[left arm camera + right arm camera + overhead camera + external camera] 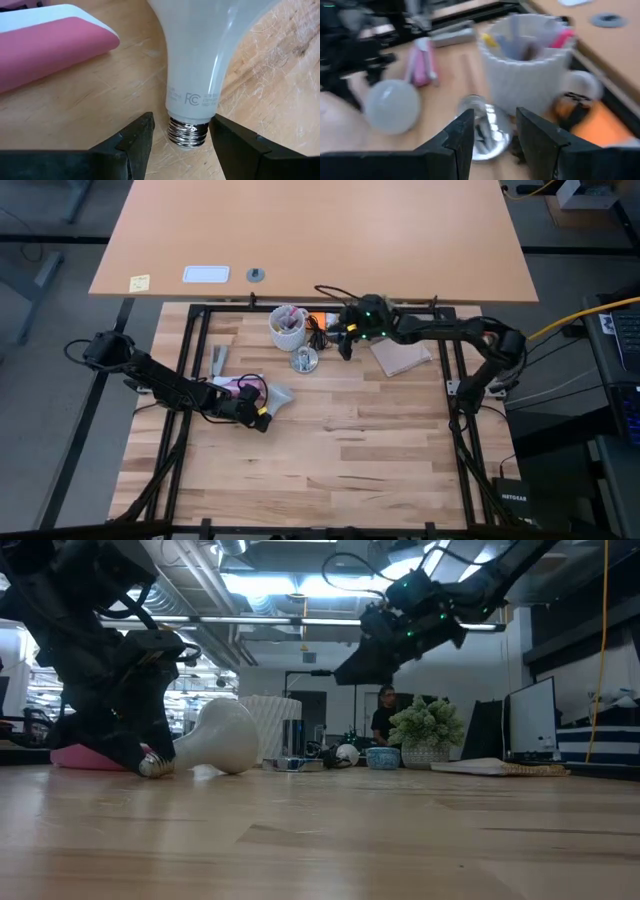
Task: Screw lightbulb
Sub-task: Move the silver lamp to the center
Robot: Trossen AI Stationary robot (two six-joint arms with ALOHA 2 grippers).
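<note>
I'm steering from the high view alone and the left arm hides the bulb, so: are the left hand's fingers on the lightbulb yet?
Observer: Not both yet. In the left wrist view the left hand is open, one finger on each side of the lightbulb's screw base, with a gap on the left side only.
Operator: Is the bulb upright?
Observer: No, the low view shows it lying on its side on the table.
Operator: And the right hand?
Observer: The right hand is open and empty, raised above the silvery fitting beside the white cup.
</note>
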